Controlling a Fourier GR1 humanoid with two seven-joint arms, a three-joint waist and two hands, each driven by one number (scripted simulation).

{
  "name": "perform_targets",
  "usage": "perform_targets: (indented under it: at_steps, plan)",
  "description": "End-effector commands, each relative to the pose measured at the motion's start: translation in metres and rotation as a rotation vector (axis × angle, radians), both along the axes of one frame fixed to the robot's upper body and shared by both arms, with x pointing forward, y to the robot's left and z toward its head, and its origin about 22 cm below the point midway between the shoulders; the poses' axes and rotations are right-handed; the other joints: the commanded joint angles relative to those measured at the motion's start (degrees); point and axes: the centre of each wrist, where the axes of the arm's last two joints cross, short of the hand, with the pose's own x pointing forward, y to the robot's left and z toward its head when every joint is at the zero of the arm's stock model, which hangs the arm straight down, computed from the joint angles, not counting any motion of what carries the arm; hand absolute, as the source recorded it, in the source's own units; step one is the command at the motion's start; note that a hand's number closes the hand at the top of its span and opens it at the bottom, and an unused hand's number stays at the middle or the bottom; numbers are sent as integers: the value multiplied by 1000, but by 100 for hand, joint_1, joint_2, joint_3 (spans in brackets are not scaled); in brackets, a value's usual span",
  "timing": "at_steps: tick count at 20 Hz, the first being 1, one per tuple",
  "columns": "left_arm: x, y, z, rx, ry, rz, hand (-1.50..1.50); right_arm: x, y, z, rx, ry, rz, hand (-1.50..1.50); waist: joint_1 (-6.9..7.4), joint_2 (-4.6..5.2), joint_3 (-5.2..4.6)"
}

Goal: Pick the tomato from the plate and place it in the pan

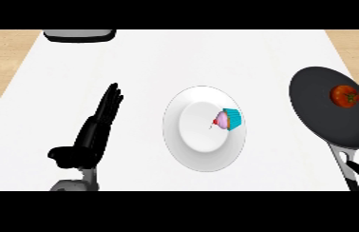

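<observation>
The tomato (344, 96) is already lying in the pan (316, 107), at three o'clock from the plate (203, 155). The left robot hand (98, 126) is resting released at nine o'clock, well apart from it; the right is just showing at the right edge, by the pan's handle.

The white bench (175, 50) carries three things directly — a white plate (184, 145) at its middle, a dark pan (316, 112) at its right edge with the handle pointing toward the near side, and a grey object (79, 34) at the far left, cut off by the view. Pale wood (14, 50) borders the bench on both sides.
</observation>
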Motion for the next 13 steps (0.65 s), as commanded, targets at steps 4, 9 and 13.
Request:
perform_targets:
  at_steps: [4,9,13]
  plan:
    - [-9,-8,3,8,-9,-2,0,-9,3,10,-40,45,-30,-150,10,0,0]
    - [-1,-6,9,6,-2,20,0,6,6,-4,-53,52,-33,-150,17,4,2]
    - [-14,-7,5,-8,3,1,0,9,2,2,-146,73,-74,-150,30,3,2]
